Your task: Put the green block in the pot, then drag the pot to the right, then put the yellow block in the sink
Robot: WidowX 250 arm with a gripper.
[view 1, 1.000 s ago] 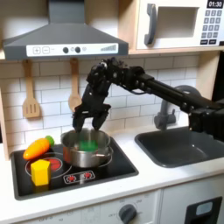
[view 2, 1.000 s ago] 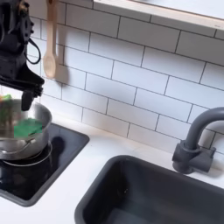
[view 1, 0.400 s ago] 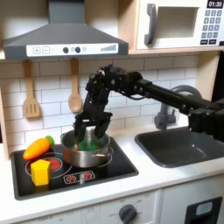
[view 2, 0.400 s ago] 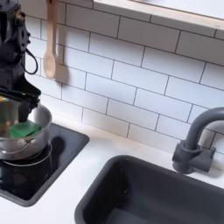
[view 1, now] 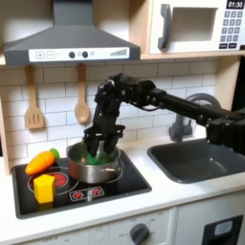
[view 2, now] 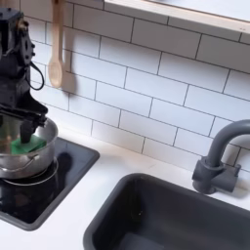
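Green block [view 2: 27, 145] apparently lies inside pot [view 2: 39, 164].

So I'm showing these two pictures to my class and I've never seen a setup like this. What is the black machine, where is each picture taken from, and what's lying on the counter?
The black machine is a robot arm working at a toy kitchen. Its grasping end, the tool, reaches down into a shiny steel pot standing on the black stovetop. The first exterior view looks at the kitchen from the front. The second exterior view is closer, taken from over by the dark grey sink and its curved faucet. A green block lies inside the pot, seen in the second exterior view. The tool's fingers are down around it, but I cannot tell whether they grip it. In the first exterior view, a yellow block and an orange toy carrot lie on the stove at the pot's left.
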